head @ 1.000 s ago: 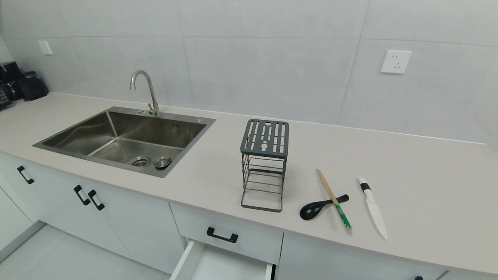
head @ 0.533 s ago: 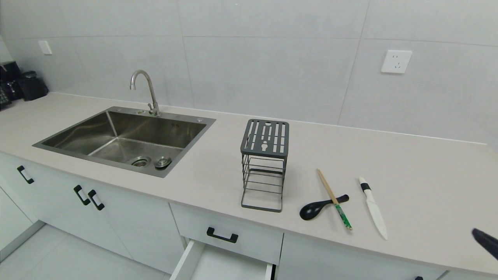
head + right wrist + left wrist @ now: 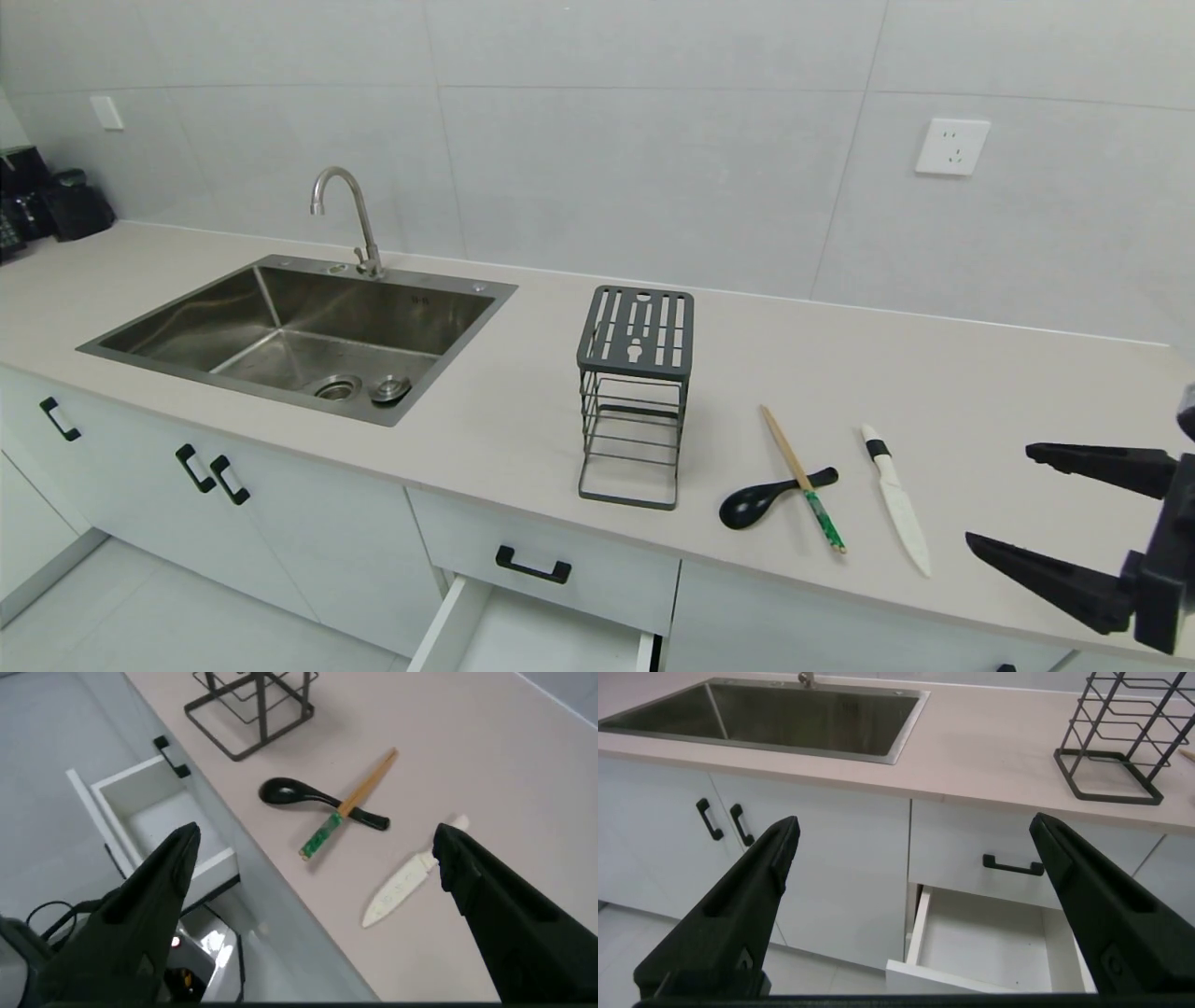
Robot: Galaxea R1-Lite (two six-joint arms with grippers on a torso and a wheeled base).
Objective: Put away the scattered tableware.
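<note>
- Long pale table (image 3: 980, 392) along the tiled wall, bearing the sink, the rack and the loose tableware.
- Steel sink (image 3: 392, 308) set into the table's left part, faucet (image 3: 345, 215) at its back rim, well apart from the tableware.
- White drawer (image 3: 523, 639) pulled open below the table's front edge, beneath the rack and beside the black-handled cabinet doors.
- Dark wire rack (image 3: 635, 397) upright near the table's middle, slotted plate on top, between the sink and the tableware.
- Right tool (image 3: 999, 495) above the table's front right part, spread wide, nothing in its grip; just right of the knife and clear of it.
- Left tool (image 3: 913, 826) above table height in front of the cabinets, likewise spread wide and holding nothing, facing the open drawer.
- White knife (image 3: 896, 499) flat on the table, right of the chopsticks and apart from them, black band on the handle, tip towards the front edge.
- Wooden chopsticks (image 3: 803, 476) with a green end, flat and slantwise, laid over the spoon's handle and touching it; one stick or two, impossible to tell.
- Black spoon (image 3: 761, 499) flat near the front edge, right of the rack, bowl towards the rack, handle under the chopsticks.
</note>
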